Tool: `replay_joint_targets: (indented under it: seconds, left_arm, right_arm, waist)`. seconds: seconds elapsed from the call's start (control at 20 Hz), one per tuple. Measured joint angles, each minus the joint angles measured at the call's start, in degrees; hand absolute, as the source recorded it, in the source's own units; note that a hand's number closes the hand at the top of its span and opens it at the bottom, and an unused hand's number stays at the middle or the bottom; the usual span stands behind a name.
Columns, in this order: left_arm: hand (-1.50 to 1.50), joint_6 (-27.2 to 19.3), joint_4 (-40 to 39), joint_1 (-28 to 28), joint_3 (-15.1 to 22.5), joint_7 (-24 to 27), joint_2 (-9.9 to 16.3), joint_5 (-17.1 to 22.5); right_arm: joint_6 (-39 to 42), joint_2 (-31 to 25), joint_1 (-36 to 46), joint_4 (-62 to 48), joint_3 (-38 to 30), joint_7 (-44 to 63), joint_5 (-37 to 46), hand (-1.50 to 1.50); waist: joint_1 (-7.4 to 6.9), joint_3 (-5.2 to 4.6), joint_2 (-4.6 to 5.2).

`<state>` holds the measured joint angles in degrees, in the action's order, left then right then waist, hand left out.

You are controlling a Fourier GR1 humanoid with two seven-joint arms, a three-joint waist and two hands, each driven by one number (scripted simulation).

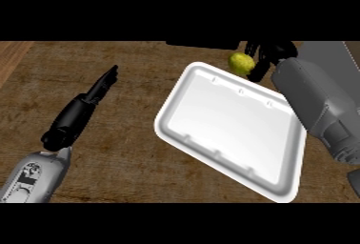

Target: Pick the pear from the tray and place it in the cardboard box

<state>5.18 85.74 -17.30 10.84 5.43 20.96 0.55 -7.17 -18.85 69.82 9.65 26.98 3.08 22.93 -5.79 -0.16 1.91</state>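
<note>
The right robot hand (pixel 271 53) is at the top of the view, past the far edge of the tray, and its black fingers (pixel 257 71) are curled around the small round yellow-green pear (pixel 241 63). So this robot hand is closed on the pear, and the pear is up off the tray, just beyond its top corner. I think the step now is carrying the pear to the cardboard box. To do this well, the robot hand should keep its fingers wrapped around the pear, lift it high enough to clear the edge of the box, and only let go when the pear is over the inside. I cannot see the cardboard box for sure; a dark shape (pixel 200 44) sits at the top edge near the pear, but I cannot tell what it is. The left robot hand (pixel 84 107) is on the left side, well apart from the pear, with its fingers straight and holding nothing. The big white plastic tray with rounded corners (pixel 232 124) lies tilted in the middle and has nothing on it. Everything rests on a brown wooden table (pixel 141 157) with a streaky grain.
</note>
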Motion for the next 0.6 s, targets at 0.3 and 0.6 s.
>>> replay_joint_targets:
  seconds: [0.3, 0.6]
  left_arm:
    - [0.00, 0.47, -0.24, -0.99, -0.18, -0.55, 0.04, -0.12]
    - [0.00, -0.15, 0.14, -0.41, -0.17, -0.72, -0.61, -0.61]
  right_arm:
    - [-8.49, 2.20, 9.40, -3.69, 3.58, 13.20, 5.50, 1.50]
    - [-16.22, 1.83, 16.34, -6.57, 3.68, 24.89, 6.90, 1.50]
  waist:
    - [-0.35, 0.06, -0.01]
    - [0.44, 0.08, -0.31]
